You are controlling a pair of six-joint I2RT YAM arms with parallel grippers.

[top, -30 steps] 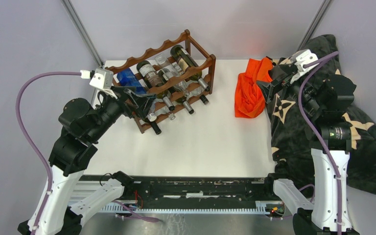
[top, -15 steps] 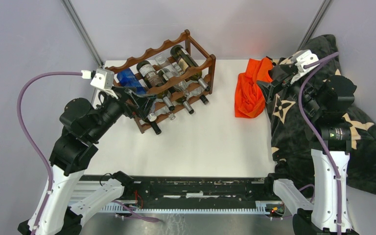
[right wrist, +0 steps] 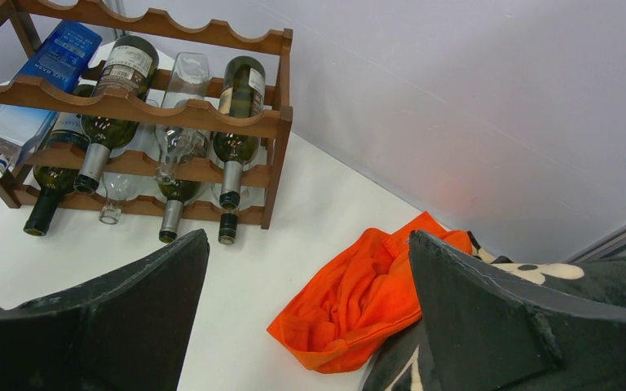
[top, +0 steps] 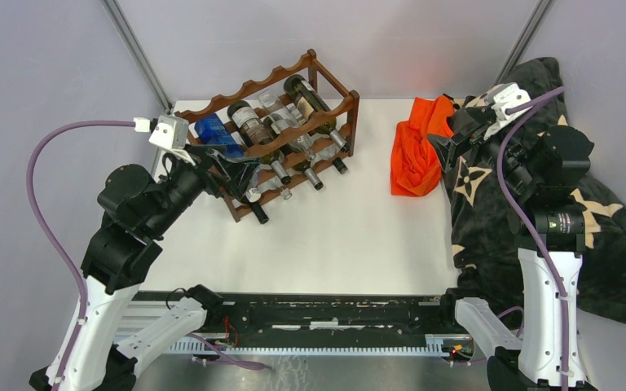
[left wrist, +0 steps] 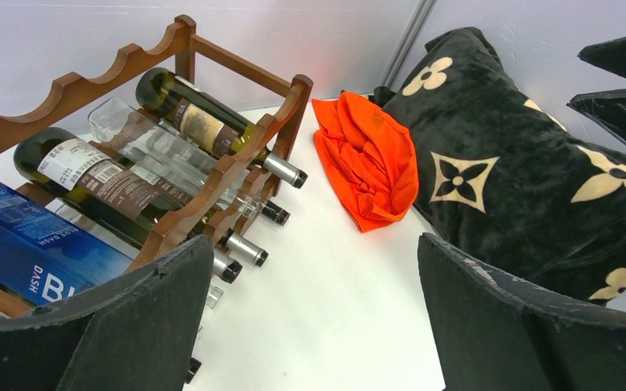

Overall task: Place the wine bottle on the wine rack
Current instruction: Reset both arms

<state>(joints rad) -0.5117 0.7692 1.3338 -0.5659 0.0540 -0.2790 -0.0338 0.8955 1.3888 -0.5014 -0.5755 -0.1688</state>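
Rack [top: 249, 85] stands at an angle on the table's [top: 334, 236] far left. Bottles lie in its tiers with necks toward the near right: blue bottle [top: 216, 132] at the left end, then dark bottle [top: 249, 122], clear bottle [top: 273, 106] and green bottle [top: 306, 94]. Left gripper [top: 232, 167] hangs at the rack's near left end, jaws spread wide and empty. Orange cloth [top: 416, 155] lies right of the rack, touching a black blanket [top: 489, 220]. Right gripper [top: 450, 130] hovers over the cloth's right edge, jaws spread, holding nothing.
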